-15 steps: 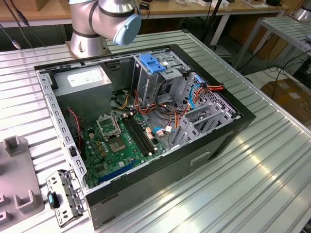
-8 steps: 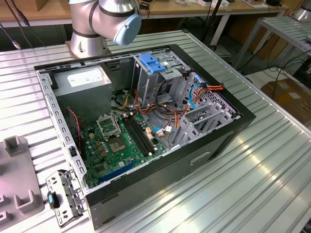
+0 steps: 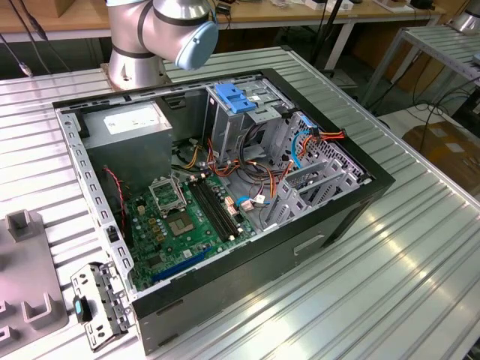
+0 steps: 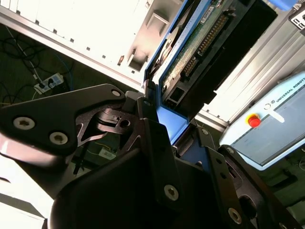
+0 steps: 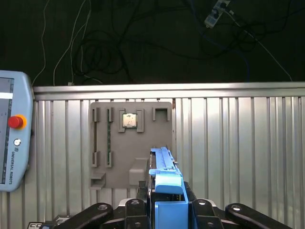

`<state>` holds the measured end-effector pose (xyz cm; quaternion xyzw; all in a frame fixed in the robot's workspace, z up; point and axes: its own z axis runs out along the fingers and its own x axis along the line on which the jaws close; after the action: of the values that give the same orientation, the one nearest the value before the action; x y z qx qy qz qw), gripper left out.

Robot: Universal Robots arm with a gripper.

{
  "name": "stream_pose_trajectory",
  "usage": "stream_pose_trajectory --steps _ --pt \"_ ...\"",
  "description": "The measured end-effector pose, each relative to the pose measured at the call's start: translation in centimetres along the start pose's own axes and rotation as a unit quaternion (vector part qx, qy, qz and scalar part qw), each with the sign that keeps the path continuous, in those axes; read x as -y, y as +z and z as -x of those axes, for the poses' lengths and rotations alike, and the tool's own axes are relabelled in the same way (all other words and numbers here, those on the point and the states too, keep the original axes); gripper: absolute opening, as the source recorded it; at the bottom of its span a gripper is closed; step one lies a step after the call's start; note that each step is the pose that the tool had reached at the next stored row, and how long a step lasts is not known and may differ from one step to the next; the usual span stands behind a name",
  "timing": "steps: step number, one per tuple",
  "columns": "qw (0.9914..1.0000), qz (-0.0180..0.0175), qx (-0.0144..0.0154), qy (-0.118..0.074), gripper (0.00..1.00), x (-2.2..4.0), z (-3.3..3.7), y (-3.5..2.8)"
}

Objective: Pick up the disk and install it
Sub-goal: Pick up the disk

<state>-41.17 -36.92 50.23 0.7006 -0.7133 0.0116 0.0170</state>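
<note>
The disk stands on edge between my fingers, its bright blue carrier facing the first wrist view. In the second wrist view the disk shows its green circuit board, a dark connector edge and the blue frame. My gripper is shut on the disk, one black finger on each side; the second wrist view shows the gripper clamping the carrier's lower end. It hangs above the ribbed metal table, over a grey fixture plate.
The open computer case lies on the table, showing the motherboard, loose cables and a light-blue latch plate on the drive cage. The arm's base stands behind the case. A teach pendant lies beside the fixture plate.
</note>
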Motion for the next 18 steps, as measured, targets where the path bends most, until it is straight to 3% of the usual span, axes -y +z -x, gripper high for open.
stream_pose_trajectory --steps 18 --pt "1.00000 0.0000 0.0000 0.000 0.37 1.67 0.03 -0.01"
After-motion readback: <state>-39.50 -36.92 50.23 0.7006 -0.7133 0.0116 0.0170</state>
